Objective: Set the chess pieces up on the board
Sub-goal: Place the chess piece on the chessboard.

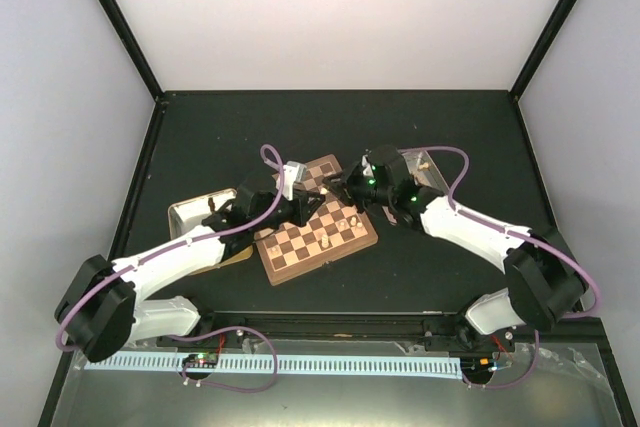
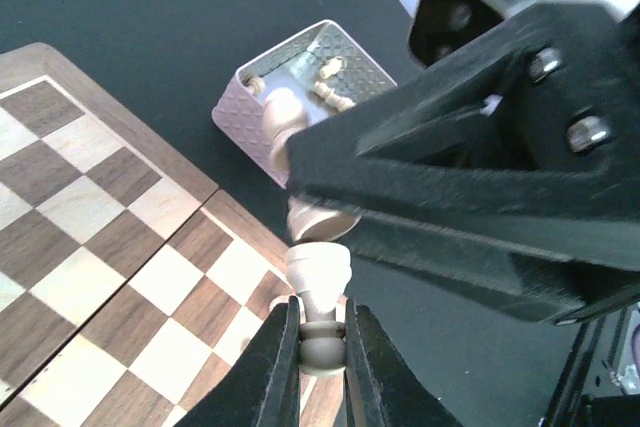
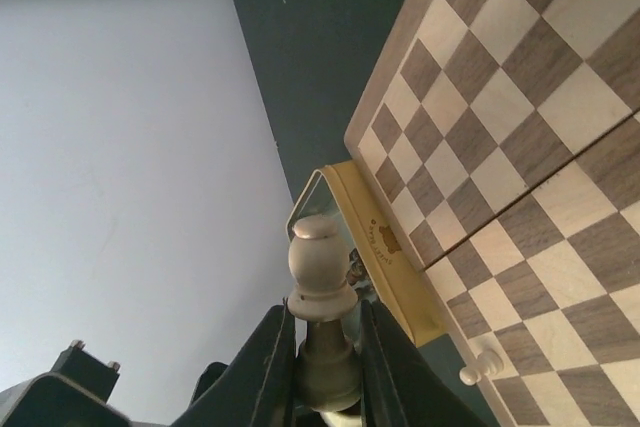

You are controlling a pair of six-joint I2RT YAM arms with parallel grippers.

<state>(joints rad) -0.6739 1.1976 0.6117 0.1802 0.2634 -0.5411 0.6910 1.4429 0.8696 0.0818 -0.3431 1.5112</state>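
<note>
Left tool point(image 2: 320, 325) clamps one chess piece point(image 2: 318, 267) — right tool point(image 3: 322, 325) a second piece point(image 3: 318, 252); one board point(image 2: 90, 247).

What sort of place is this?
Probably a lab test cell: plain white walls box in a black table, with a left arm and right arm bolted at its edge, over a chessboard.
</note>
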